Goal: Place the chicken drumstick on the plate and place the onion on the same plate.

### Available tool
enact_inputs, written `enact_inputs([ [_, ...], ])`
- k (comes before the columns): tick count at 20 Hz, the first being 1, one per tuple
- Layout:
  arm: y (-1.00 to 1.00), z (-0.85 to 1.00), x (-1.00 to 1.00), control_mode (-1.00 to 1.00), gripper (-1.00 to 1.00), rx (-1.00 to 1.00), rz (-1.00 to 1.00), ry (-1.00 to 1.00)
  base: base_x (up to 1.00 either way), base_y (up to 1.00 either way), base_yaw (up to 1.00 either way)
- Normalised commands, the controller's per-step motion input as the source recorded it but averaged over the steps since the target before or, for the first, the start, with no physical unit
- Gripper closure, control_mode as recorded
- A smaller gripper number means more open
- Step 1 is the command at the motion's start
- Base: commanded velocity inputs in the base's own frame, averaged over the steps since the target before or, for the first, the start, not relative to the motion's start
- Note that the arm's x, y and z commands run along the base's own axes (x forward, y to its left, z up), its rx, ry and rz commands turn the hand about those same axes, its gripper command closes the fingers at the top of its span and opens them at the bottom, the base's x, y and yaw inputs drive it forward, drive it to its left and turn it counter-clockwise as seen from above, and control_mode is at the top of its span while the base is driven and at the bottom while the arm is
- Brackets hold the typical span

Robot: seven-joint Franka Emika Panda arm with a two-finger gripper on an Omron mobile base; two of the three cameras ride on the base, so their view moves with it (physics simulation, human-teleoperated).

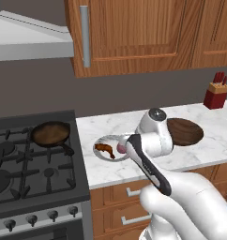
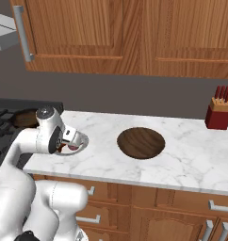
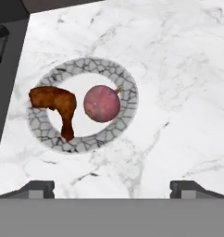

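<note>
Nearest to us, the gripper (image 3: 112, 187) hangs above the marble counter (image 3: 178, 69) with its two fingertips (image 3: 39, 189) spread wide apart and nothing between them. Just past the tips lies the plate (image 3: 125, 88), and we see both task items on it: the chicken drumstick (image 3: 56, 104) lies on the plate's stove-side half, its thick end reaching over the crackled rim, thin end pointing toward the gripper; the onion (image 3: 102, 103) sits just beside it, near the middle, apart from the meat or barely so, we cannot tell. From the left base view the plate (image 1: 100, 140) sits near the counter edge by the stove (image 1: 26, 168), drumstick (image 1: 105, 149) visible, onion (image 1: 120, 148) half hidden behind the arm. We judge both placements done, so the step in hand is a clean retreat: we keep the fingers wide, lift straight up away from the plate before swinging sideways, so no fingertip clips the onion, which looks round enough to roll off the shallow rim. Farther along the counter sits a round dark wooden board (image 2: 141, 142), well apart from the plate, and a skillet (image 1: 50, 133) on the stove. At the far back corner stands a red knife block (image 2: 218, 113) under the wooden cabinets (image 2: 134, 33).
</note>
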Motion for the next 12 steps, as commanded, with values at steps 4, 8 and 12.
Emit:
enact_inputs([
  [4,-0.19,0.12,-0.76,-1.00,-1.00,-0.12,0.06,-0.11,0.00,0.00,0.00],
  [8,-0.23,0.13,-0.75,-1.00,-1.00,-0.05,0.05,-0.09,0.00,0.00,0.00],
  [12,-0.21,0.13,-0.72,-1.00,-1.00,0.00,0.02,-0.04,0.00,0.00,0.00],
])
